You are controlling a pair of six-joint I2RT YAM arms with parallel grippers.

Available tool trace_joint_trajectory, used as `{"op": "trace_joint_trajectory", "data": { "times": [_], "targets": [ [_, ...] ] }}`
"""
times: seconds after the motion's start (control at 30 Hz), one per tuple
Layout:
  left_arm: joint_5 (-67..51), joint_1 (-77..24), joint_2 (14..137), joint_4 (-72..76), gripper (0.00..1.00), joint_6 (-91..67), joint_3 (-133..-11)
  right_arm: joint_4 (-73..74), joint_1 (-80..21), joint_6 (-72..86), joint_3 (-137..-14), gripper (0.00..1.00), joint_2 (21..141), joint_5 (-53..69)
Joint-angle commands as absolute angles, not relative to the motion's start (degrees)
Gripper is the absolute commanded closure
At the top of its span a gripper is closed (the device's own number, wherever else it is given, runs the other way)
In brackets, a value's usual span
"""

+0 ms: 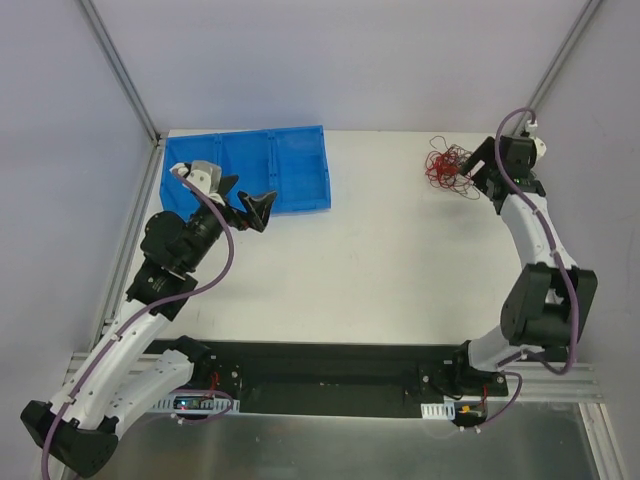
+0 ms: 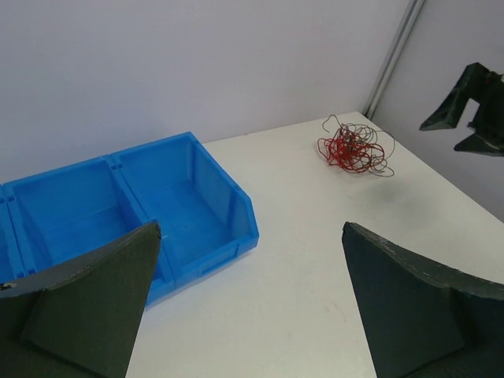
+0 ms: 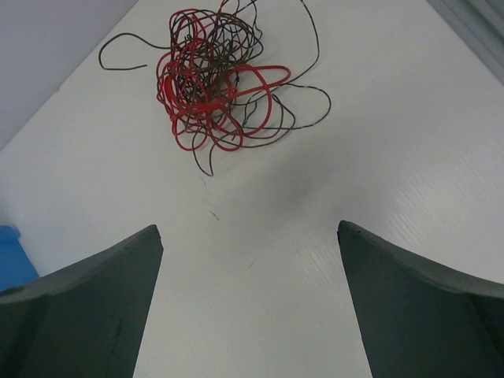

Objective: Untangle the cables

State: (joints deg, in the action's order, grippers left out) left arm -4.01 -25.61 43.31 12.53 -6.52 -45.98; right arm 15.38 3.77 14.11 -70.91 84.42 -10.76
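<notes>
The cables (image 1: 447,167) lie as one loose tangle of thin red and black wires at the far right of the white table. The same cables (image 3: 220,75) fill the upper part of the right wrist view, and the cables (image 2: 352,146) show small and far off from the left wrist. My right gripper (image 1: 478,172) hovers just right of the tangle, open, with nothing between its fingers (image 3: 102,307). My left gripper (image 1: 249,207) stands open and empty far to the left, high in front of the blue bin.
A blue plastic bin (image 1: 300,165) with several compartments sits at the table's far left; the bin (image 2: 236,228) lies well below and beyond the left gripper. Metal frame posts (image 1: 120,70) rise at the back corners. The wall (image 2: 197,71) borders the table's far edge.
</notes>
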Motion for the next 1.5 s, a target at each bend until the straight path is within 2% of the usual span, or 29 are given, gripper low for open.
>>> {"op": "trace_joint_trajectory", "data": {
  "times": [0.0,0.13,0.47,0.5,0.63,0.67,0.7,0.77,0.83,0.93,1.0,1.2,1.37,1.47],
  "targets": [
    [-5.3,-26.5,41.4,14.2,0.01,-4.7,-46.8,8.2,7.0,22.8,-77.5,0.04,94.5,-2.6],
    [-5.3,-26.8,40.3,14.2,0.01,-4.0,-46.7,0.3,8.3,23.7,-81.1,0.04,103.4,6.4],
    [-6.9,-28.6,41.3,14.9,0.01,-3.9,-46.1,0.3,8.7,24.5,-97.5,0.03,124.2,10.5],
    [-7.1,-28.7,41.4,14.9,0.01,-4.0,-46.1,0.3,8.8,24.3,-98.6,0.04,125.3,10.4],
    [-7.6,-28.9,41.7,15.0,0.01,-4.2,-46.1,4.2,8.3,20.7,-101.7,0.19,127.1,11.8],
    [-7.7,-28.9,41.8,14.9,0.01,-4.3,-46.1,3.7,8.1,19.3,-100.3,0.22,126.1,11.7],
    [-7.7,-28.9,42.0,14.9,0.01,-4.6,-46.1,3.3,7.8,18.3,-98.8,0.29,125.2,11.3],
    [-8.2,-28.9,42.4,14.5,0.01,-4.8,-46.1,2.3,7.7,16.7,-95.3,0.55,123.0,10.9],
    [-8.6,-28.9,42.9,14.6,0.01,-5.4,-46.1,2.3,7.7,15.4,-92.5,0.74,121.5,11.4],
    [-9.1,-28.9,43.7,14.6,0.01,-5.8,-46.1,3.3,7.6,15.0,-86.0,0.9,116.6,12.1],
    [-9.9,-28.9,44.4,14.4,0.01,-6.3,-46.3,3.6,7.1,15.7,-80.8,0.98,112.8,14.2],
    [-13.3,-28.9,47.2,14.9,0.01,-8.6,-46.6,3.8,0.1,15.3,-58.4,0.99,95.5,12.8],
    [-19.9,-29.0,53.0,15.0,0.04,-12.6,-47.6,3.2,-12.9,16.8,-40.8,0.97,79.6,9.6],
    [-25.9,-29.4,58.6,14.6,0.09,-14.6,-49.5,3.3,-19.5,19.5,-31.5,0.94,71.7,8.8]
  ]
}}
